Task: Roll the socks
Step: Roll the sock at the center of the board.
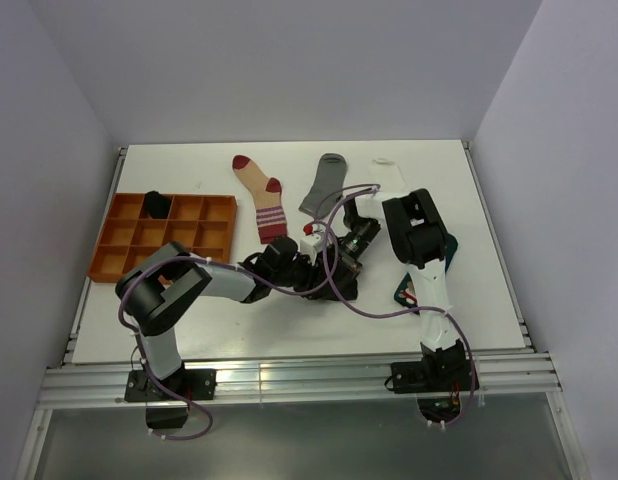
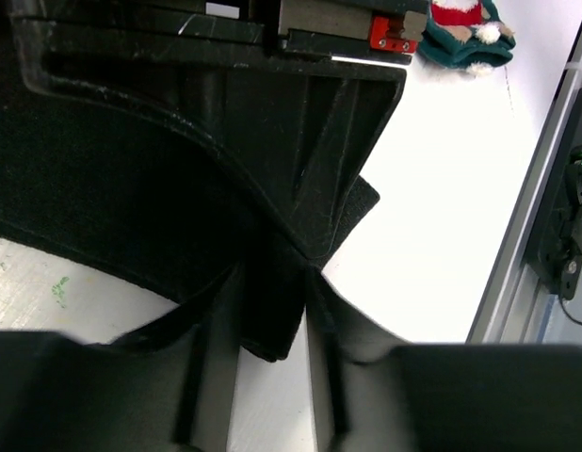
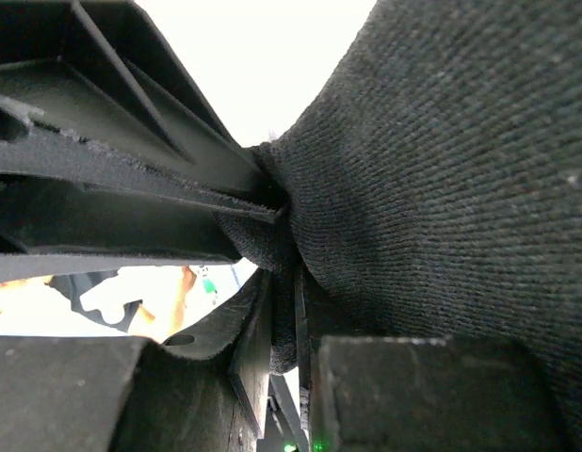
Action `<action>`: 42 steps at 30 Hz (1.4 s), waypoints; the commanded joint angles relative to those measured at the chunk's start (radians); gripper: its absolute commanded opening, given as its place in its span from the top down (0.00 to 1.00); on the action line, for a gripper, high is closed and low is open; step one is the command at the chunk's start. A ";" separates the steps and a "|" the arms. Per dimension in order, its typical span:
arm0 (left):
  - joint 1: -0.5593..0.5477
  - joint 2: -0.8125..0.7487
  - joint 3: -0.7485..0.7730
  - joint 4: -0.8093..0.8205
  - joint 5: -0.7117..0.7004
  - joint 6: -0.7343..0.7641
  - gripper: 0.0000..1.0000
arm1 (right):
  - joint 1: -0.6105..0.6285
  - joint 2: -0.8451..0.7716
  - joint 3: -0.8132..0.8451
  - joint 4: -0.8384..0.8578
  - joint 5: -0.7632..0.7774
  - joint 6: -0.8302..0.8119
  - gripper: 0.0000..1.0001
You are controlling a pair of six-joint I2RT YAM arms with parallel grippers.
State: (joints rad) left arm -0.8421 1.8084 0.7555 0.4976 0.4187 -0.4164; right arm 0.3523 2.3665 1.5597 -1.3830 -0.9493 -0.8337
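Pinching black sock, right fingers; left fingers closing

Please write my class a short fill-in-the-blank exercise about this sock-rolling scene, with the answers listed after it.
1. The right gripper has its jaws shut on one sock, coloured ___.
2. The beige sock beside the grey sock has red ___.
3. The tray holding a dark bundle is coloured ___.

Missing words: black; stripes; orange.
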 commanded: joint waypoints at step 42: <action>0.199 0.170 0.307 -0.685 0.313 -0.561 1.00 | 0.065 -1.041 -0.805 0.998 0.328 0.021 0.52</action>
State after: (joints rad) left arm -0.6609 1.9602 1.0351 -0.1040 0.6868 -0.9710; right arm 0.3649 1.3533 0.7845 -0.5102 -0.6968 -0.7612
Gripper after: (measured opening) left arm 0.032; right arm 0.483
